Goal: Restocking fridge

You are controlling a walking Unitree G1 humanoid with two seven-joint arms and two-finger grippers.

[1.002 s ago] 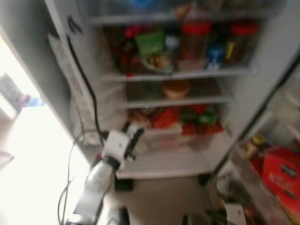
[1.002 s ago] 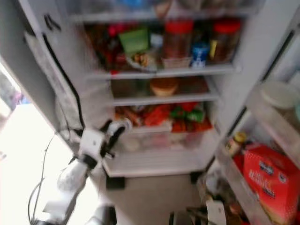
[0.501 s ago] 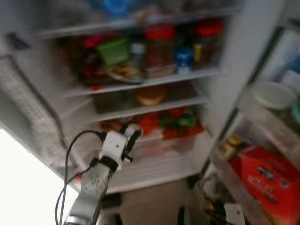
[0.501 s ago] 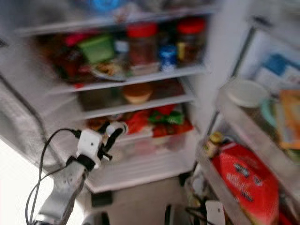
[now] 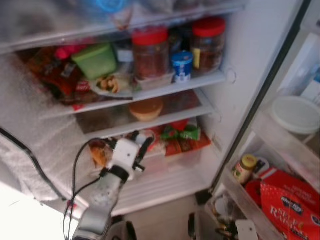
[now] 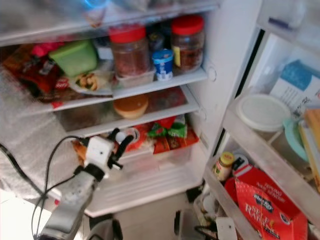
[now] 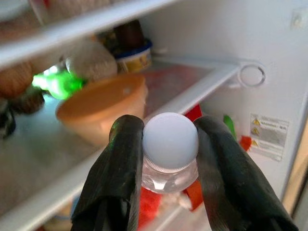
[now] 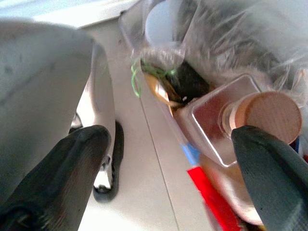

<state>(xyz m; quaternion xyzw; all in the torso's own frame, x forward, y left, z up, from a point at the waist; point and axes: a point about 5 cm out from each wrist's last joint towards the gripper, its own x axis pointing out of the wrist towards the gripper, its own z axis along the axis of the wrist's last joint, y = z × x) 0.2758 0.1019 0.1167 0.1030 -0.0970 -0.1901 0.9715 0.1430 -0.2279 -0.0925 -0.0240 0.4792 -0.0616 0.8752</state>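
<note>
A clear bottle [image 7: 169,161] with a white cap is being pinched by the left gripper [image 5: 141,142] before the open fridge's [image 5: 240,60] drawer level, beneath the shelf bearing an orange bowl [image 5: 145,108]. The right gripper [image 8: 168,173] is hanging spread beside door-shelf clutter.

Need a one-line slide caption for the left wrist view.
Left claw grips a white-capped clear bottle before the orange-lidded tub on the fridge shelf.
</note>
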